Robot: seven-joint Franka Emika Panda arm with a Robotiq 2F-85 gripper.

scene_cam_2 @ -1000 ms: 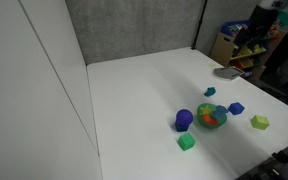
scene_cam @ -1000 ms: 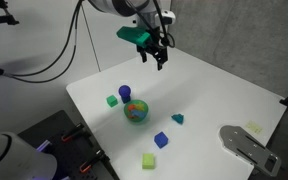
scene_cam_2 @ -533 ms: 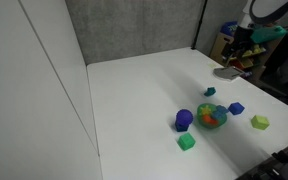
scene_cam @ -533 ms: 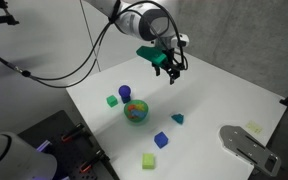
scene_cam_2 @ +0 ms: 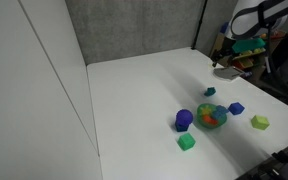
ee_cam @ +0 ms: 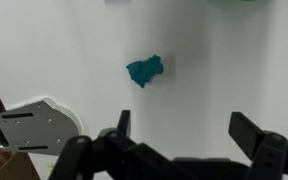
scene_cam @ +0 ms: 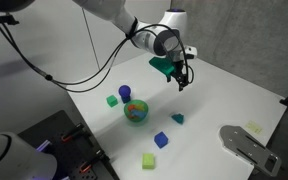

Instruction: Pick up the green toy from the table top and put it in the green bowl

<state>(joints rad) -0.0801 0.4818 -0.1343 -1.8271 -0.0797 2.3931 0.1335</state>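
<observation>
The dark teal-green toy [scene_cam: 177, 118] lies on the white table, to the right of the green bowl [scene_cam: 136, 111]; both also show in an exterior view, the toy [scene_cam_2: 210, 92] and the bowl [scene_cam_2: 213, 116]. In the wrist view the toy [ee_cam: 144, 71] lies on bare table ahead of the jaws. My gripper [scene_cam: 182, 82] hangs open and empty in the air above and behind the toy; its two fingers [ee_cam: 184, 128] stand wide apart. In an exterior view the gripper [scene_cam_2: 222, 60] is near the table's far edge.
A blue ball [scene_cam: 125, 93] and a bright green cube [scene_cam: 112, 100] stand by the bowl. A blue cube [scene_cam: 161, 139] and a pale yellow-green cube [scene_cam: 149, 160] lie nearer the front. A grey metal plate [scene_cam: 246, 145] lies at the table's right corner.
The arm has moved right and downward over the table, closer to the teal toy. The jaws stay open. The objects have not moved.
</observation>
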